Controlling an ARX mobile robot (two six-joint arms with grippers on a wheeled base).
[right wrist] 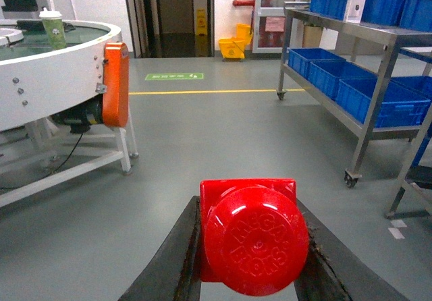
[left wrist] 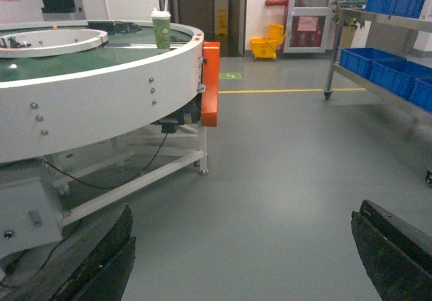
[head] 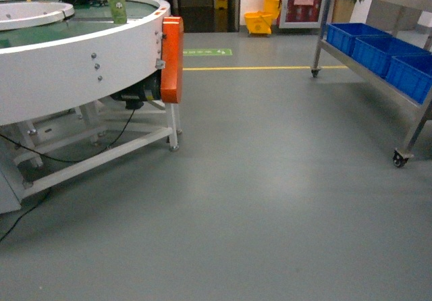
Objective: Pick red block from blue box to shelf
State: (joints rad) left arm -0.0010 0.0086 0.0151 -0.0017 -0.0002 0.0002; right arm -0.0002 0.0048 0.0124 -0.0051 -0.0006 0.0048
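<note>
Red block [right wrist: 253,243], glossy, with raised lettering on its round stud, between black gripper fingers [right wrist: 169,264]. Floor [head: 270,193]: grey-green, with a yellow line [head: 263,67] at 12 o'clock. Round table [head: 67,71]: white wall, dark green top, orange guard [head: 173,58]. Crates [head: 381,51] at 2 o'clock: dark blue, on a silver shelf [right wrist: 368,105]. Cup [head: 115,4]: green.
</note>
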